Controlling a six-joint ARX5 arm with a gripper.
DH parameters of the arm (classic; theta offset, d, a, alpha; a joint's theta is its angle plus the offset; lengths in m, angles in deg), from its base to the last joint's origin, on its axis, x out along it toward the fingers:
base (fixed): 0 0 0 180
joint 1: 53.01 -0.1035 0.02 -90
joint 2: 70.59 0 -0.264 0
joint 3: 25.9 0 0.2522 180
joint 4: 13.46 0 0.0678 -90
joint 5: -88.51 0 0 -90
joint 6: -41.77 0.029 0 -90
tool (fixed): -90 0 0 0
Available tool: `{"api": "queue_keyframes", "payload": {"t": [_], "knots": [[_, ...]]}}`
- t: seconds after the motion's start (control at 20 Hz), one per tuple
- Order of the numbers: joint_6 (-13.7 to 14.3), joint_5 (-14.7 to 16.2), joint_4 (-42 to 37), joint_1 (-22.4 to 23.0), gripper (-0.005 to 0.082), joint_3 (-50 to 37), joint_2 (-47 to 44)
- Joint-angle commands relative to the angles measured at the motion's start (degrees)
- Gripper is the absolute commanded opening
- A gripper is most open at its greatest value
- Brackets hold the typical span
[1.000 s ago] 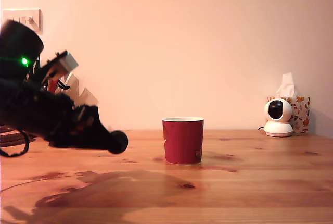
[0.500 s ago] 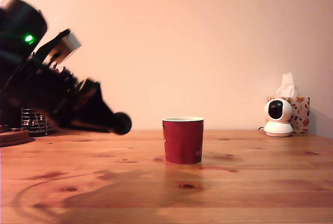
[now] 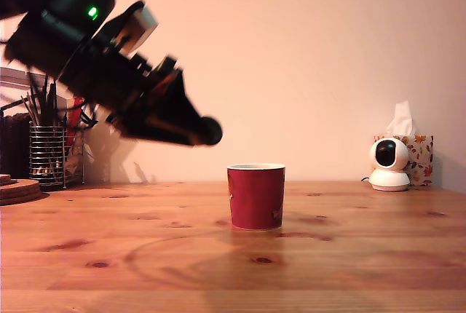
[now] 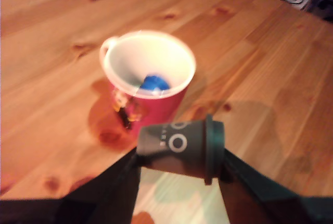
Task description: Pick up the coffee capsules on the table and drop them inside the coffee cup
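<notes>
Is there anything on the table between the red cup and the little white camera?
No. In the exterior view, only bare table lies between the coffee cup and the white camera.

We see a tabletop [image 3: 349, 255] of warm pine, smooth and faintly glossy, with dark knots. On it the coffee cup [image 3: 255, 196] looks glazed, red outside, cream inside. Above the cup, the end effector [image 4: 179, 153] clamps a dark, matt capsule [image 4: 182, 146]. Away from the cup stands a wire-mesh metal holder [image 3: 55, 155].
</notes>
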Motion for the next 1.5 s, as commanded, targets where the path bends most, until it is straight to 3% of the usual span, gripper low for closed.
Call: {"api": "queue_keyframes", "payload": {"t": [0.0,0.5,1.45], "knots": [[-0.1,0.0,0.5,0.4,0.0263,1.6,0.6],[-0.1,-0.4,2.2,2.7,0.0263,5.6,-0.8],[0.3,-4.7,20.2,4.5,0.0263,29.0,-19.1]]}}
